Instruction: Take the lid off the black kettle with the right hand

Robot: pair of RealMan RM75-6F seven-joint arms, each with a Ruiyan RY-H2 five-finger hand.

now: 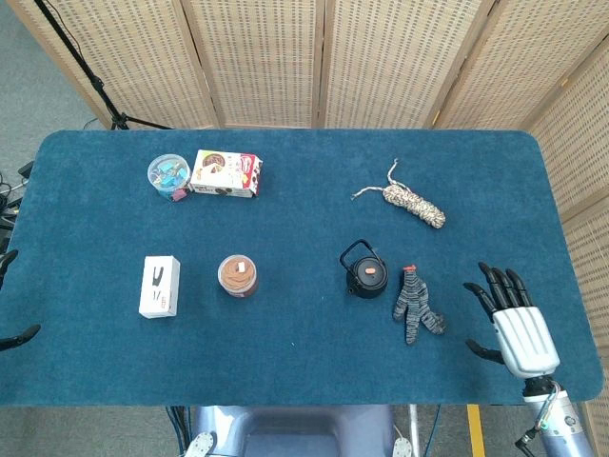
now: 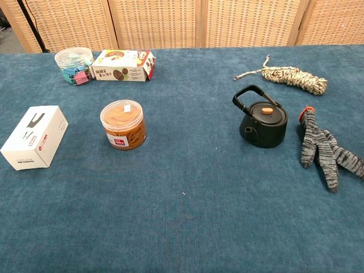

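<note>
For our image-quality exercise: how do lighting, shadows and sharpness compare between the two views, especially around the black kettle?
Head view: even, soft light, the black kettle small, casting barely any shadow; right hand sharp, unblurred. Chest view: kettle larger and crisp, faint sheen on its body, only a soft shadow on the blue cloth; no glare.
</note>
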